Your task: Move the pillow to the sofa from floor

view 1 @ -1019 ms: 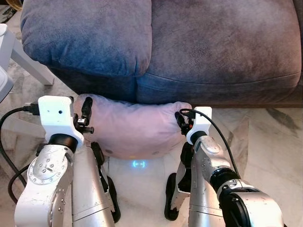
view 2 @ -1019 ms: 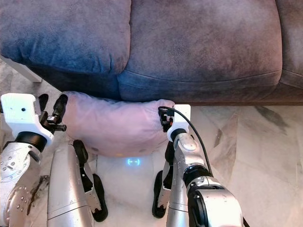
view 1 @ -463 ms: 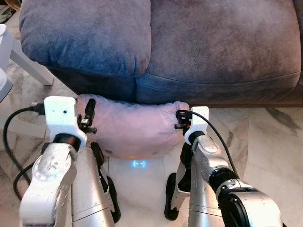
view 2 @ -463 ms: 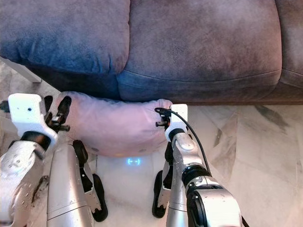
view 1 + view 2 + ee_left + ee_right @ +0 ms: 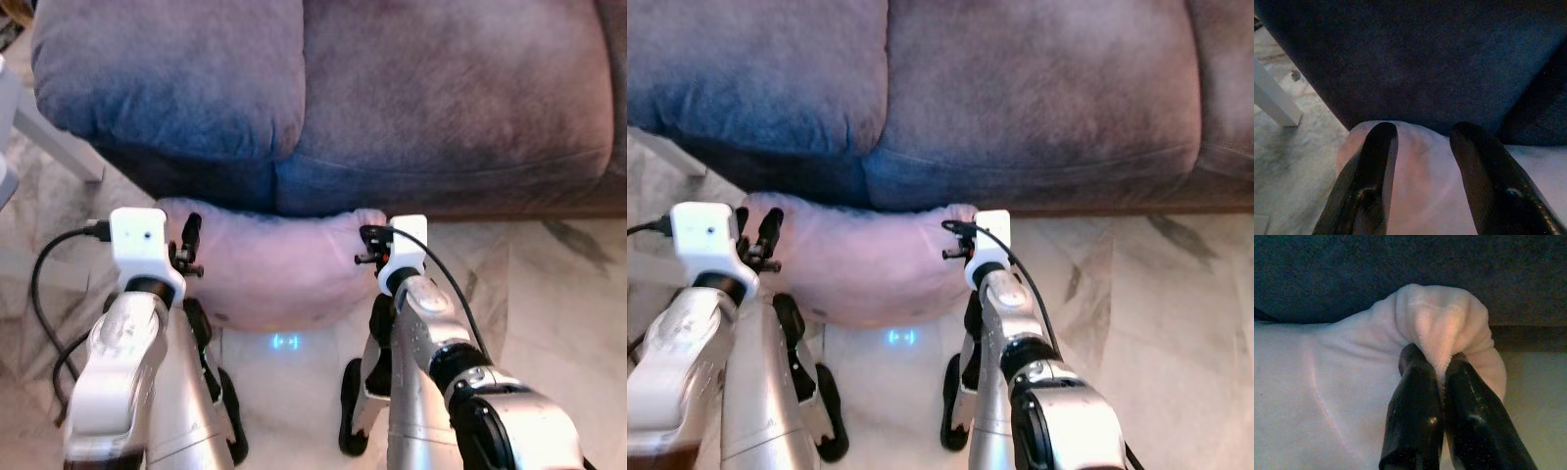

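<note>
The pillow (image 5: 279,266), pale pink and soft, lies on the floor (image 5: 549,294) in the middle of the eye views, pressed against the dark front of the sofa (image 5: 392,88), with its far edge in plain view. It sits just below centre of the frame, between the two silver arms.

The right gripper (image 5: 1436,367) is at the pillow's right corner, to the right of centre in the eye views. In the right wrist view its two black fingers (image 5: 1410,401) are pinched together on a bunched fold of the pink fabric, which puffs out above the fingertips; it is clenched on the pillow.

The left gripper (image 5: 1420,142) is at the pillow's left end, left of centre in the eye views. In the left wrist view its fingers (image 5: 1374,161) stand spread apart, released, with the pillow's surface lying between and under them and the sofa's dark front just beyond. Whether the fingertips press into the fabric cannot be told.

The sofa fills the upper half of the eye views, its blue-grey cushions meeting at a seam above the pillow. A white leg (image 5: 54,147) of some furniture stands at the upper left on the marble floor. A small blue light (image 5: 285,342) glows on the floor just below the pillow, between the robot's legs.
</note>
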Available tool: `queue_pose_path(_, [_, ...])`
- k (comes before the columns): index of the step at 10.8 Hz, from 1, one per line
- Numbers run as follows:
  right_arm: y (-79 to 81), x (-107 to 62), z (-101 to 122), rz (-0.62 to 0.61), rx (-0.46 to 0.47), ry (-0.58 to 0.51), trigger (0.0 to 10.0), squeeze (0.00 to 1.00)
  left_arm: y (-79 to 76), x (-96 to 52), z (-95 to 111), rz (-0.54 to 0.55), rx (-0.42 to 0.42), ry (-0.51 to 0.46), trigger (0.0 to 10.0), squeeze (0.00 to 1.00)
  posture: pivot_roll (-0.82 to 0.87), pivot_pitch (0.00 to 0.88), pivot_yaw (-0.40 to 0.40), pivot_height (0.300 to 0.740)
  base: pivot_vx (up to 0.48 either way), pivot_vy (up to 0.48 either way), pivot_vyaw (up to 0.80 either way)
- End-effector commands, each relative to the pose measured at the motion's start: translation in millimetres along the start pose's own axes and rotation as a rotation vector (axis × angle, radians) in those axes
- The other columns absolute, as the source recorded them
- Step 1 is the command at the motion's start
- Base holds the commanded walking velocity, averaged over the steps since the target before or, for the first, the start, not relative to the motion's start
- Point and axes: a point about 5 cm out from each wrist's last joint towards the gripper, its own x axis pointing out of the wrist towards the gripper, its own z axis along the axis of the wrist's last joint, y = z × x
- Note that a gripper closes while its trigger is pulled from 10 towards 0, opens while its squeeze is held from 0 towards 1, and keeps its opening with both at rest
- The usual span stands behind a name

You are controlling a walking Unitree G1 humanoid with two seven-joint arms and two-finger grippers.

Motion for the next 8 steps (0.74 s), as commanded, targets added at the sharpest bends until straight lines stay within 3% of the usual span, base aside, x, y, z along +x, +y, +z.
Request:
queue_pose_path(1, [-2.8,-5.1,-12.3,-0.009,0.002,0.032,10.0,0.0,5.4,0.4,-16.9,0.026,0.01,0.039,10.0,0.0,0.21,0.264,-0.113,0.468,0.0,0.0,0.0])
queue_pose_path(4, [-12.9,-17.5,-34.3,-0.046,0.011,0.078,10.0,0.0,9.0,11.8,-26.3,0.028,0.025,0.026,10.0,0.0,0.2,0.158,-0.115,0.468,0.0,0.0,0.0])
queue_pose_path(8, [-19.9,-24.1,-38.0,-0.071,0.004,0.052,10.0,0.0,9.9,31.6,-33.1,0.011,0.042,-0.001,10.0,0.0,0.18,0.075,-0.099,0.468,0.0,0.0,0.0])
